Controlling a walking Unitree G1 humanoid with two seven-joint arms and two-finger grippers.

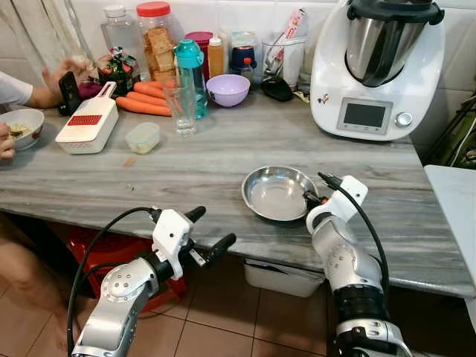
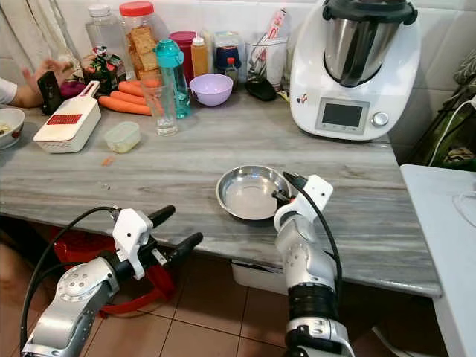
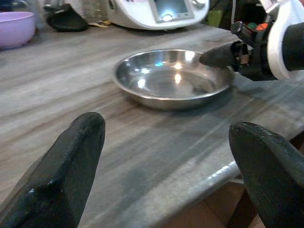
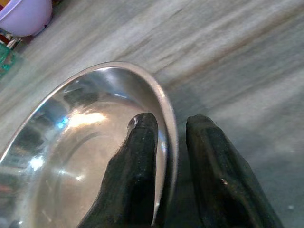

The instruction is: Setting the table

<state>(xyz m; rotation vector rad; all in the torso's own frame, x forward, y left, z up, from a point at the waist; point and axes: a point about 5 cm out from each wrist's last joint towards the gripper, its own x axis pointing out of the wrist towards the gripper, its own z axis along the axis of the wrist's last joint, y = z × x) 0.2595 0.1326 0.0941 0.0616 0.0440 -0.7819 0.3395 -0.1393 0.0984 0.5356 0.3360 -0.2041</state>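
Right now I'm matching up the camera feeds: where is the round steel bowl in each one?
Left eye: round steel bowl centre-right, near counter edge.
Right eye: centre.
Left wrist: upper middle, beyond the open fingers.
Right wrist: lower left, rim between fingers.
Shared landmark: lilac bowl.

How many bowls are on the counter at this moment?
3. A steel bowl near the front edge, its rim between the right pincer's open fingers; a purple bowl at the back among the jars; a white bowl at the far left by a person. Others may be hidden.
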